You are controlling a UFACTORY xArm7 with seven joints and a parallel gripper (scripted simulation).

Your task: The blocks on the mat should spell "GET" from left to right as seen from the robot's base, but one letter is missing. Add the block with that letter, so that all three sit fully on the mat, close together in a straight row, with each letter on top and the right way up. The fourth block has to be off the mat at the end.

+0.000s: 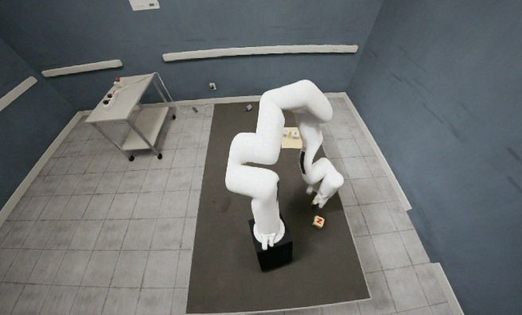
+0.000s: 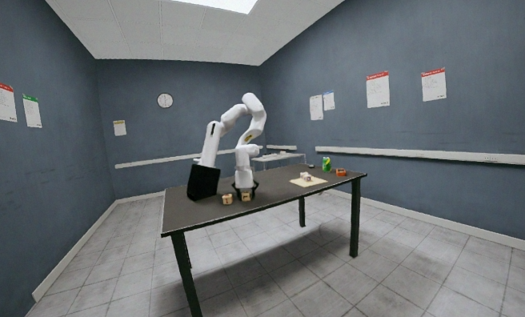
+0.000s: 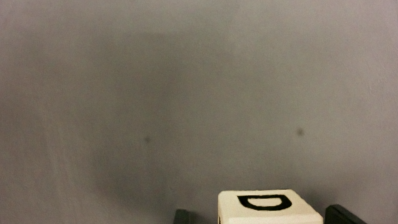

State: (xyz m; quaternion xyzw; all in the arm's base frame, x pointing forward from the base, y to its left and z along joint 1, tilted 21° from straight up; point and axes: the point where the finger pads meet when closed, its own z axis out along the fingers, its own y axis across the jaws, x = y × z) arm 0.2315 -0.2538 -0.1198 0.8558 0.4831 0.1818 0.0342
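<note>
My gripper [image 3: 261, 219] is open and low over the dark table, its two dark fingertips on either side of a cream block [image 3: 270, 207] with a black "D" on its top face. The fingers stand apart from the block's sides. In the top view the gripper [image 1: 317, 203] is right of the robot base, with this block mostly hidden under it. In the exterior view the block [image 2: 246, 196] sits on the table between the fingers. A second loose block [image 1: 318, 221] with a red letter on top lies nearer the base. The tan mat [image 1: 290, 138] holds two blocks [image 1: 290, 133] further out.
The black robot base [image 1: 273, 248] stands close to the left of the loose blocks. A green can [image 2: 326, 164] and a small orange object [image 2: 341, 172] stand at the table's far end beyond the mat [image 2: 308, 182]. The table's right edge is near the gripper.
</note>
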